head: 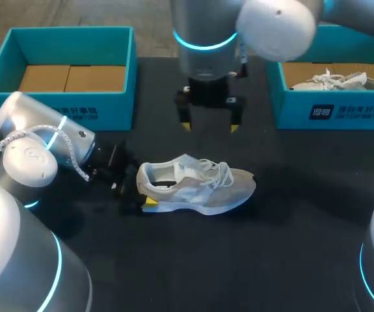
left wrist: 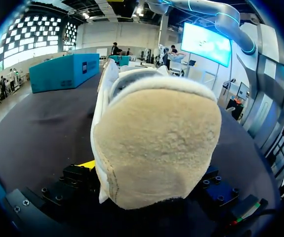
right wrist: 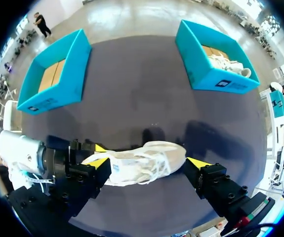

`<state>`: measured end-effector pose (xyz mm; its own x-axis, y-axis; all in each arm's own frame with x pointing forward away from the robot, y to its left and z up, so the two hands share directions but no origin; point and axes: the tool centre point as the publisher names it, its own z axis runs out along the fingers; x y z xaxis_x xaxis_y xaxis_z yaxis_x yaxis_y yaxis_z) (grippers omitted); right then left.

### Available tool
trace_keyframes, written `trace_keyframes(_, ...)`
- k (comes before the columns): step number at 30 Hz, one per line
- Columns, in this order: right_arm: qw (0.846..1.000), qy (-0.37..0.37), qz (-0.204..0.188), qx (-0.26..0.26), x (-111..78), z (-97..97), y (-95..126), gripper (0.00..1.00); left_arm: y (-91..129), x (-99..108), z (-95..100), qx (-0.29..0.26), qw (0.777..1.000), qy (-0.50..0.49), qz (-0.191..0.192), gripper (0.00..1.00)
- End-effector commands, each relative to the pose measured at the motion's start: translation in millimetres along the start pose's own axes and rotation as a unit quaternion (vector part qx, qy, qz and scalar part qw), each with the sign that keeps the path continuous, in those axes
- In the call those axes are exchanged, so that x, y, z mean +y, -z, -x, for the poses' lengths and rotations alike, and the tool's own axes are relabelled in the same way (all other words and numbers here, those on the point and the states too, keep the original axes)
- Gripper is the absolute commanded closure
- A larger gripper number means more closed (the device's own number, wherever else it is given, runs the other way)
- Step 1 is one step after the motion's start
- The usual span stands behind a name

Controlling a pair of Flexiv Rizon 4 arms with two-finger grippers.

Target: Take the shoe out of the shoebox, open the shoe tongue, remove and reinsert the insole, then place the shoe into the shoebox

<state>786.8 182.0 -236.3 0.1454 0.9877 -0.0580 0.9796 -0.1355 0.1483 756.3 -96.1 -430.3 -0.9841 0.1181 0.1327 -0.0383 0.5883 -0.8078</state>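
The black tabletop carries a teal shoebox on the left and a second shoebox on the right. The white sneaker stands between them, outside both. The left end effector grasps its heel, and the right end effector hangs released above it.

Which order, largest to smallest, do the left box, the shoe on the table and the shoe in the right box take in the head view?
1. left box
2. table shoe
3. boxed shoe, lying in the right box, whose wall hides part of it, so this rank is unsure.
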Motion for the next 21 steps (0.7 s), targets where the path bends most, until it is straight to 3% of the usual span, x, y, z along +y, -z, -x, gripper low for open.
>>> trace_keyframes(1,0.999,-0.003,-0.002,-0.045,-7.0,-28.9,-9.7,0.0,-3.2,4.2,4.4,0.0,1.0,0.0,0.001,1.0)
trace_keyframes(4,0.998,-0.024,-0.006,-0.056,-19.1,-35.8,-15.5,0.0,-3.2,4.2,4.4,0.0,1.0,0.0,0.001,1.0)
trace_keyframes(21,0.998,-0.024,-0.006,-0.056,-19.1,-35.8,-15.5,0.0,-3.2,4.2,4.4,0.0,1.0,0.0,0.001,1.0)
